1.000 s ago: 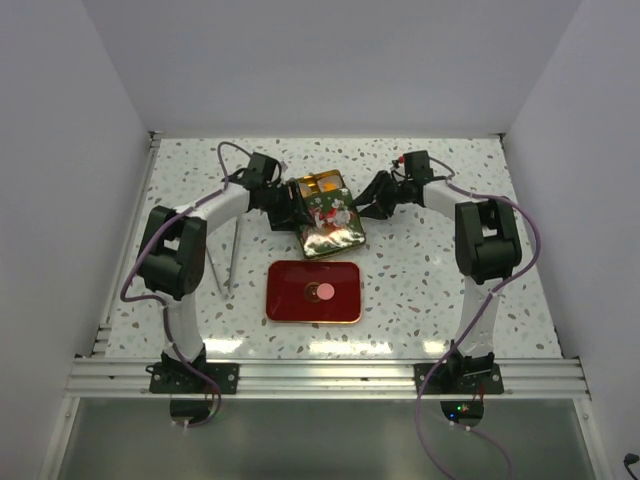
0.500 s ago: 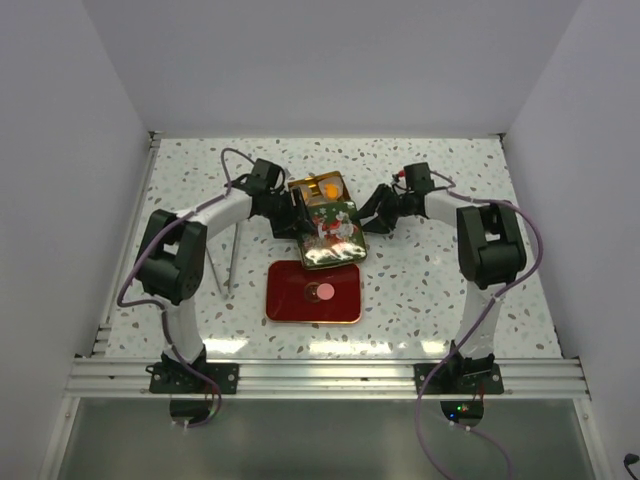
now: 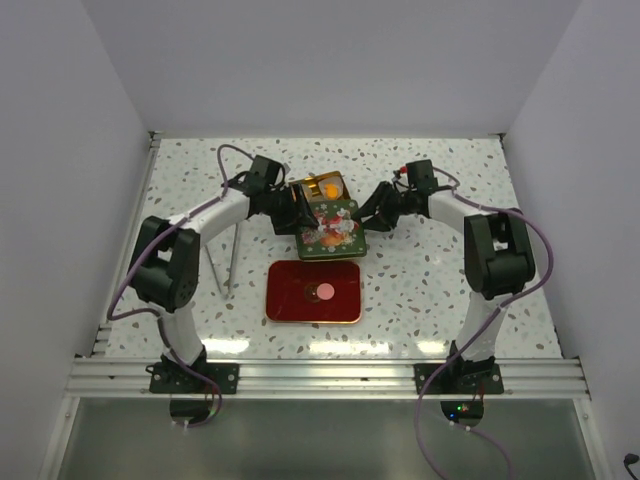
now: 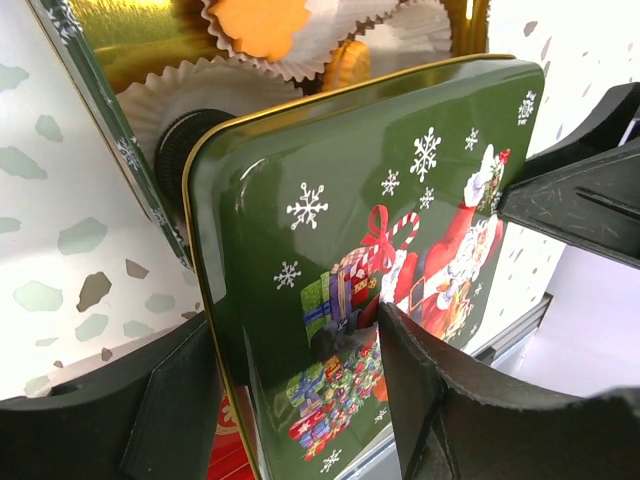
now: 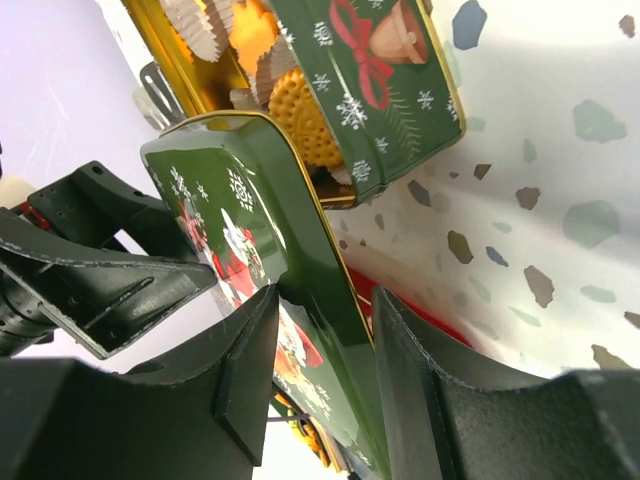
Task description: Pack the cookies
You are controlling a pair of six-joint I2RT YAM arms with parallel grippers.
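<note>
While cookies (image 3: 329, 186) are sitting in the gold tin (image 3: 305, 184), the left tool (image 3: 297, 213) and right tool (image 3: 368, 215) are each clenching the green lid (image 3: 331, 228) half over it, a pink cookie (image 3: 326, 292) lying unpacked on the red tray (image 3: 290, 300).

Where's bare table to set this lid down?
Bare speckled tabletop lies right of the red rectangular tray and along the far edge behind the gold-lined cookie tin. The centre is crowded: left gripper and right gripper both clamp the green Christmas tin lid there, and a thin grey metal tool stands left of the tray.
</note>
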